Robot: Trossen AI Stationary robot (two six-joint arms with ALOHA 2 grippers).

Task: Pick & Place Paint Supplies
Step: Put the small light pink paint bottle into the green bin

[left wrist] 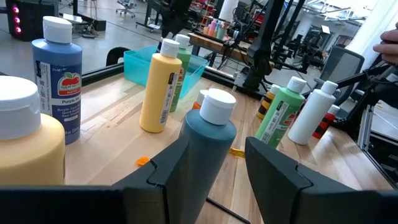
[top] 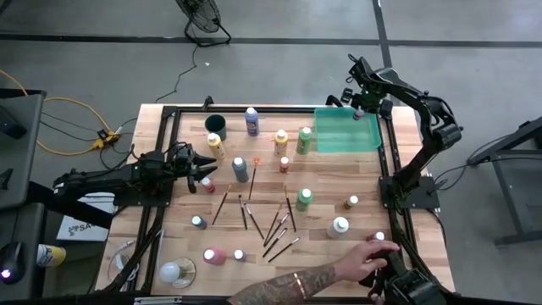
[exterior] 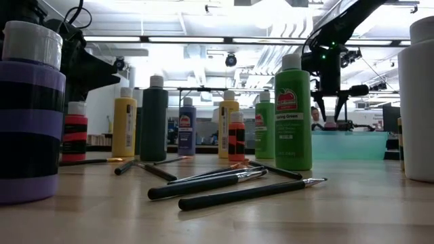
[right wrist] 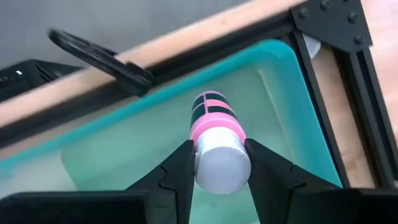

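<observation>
Right end effector (right wrist: 217, 163) around pink-banded, white-capped bottle (right wrist: 216, 142)

Overhead and table-level views — both on the green tray (top: 347, 130).

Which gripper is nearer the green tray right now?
Right. The right gripper hangs over the green tray, holding a pink-banded bottle. The left gripper is far across the table, among the bottles.

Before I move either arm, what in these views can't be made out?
- Pink bottle in the right gripper: label faces away, right wrist view.
- Person's hand, high view: hides whatever lies beneath.
- Green tray, low view: inside hidden by its wall.
</observation>
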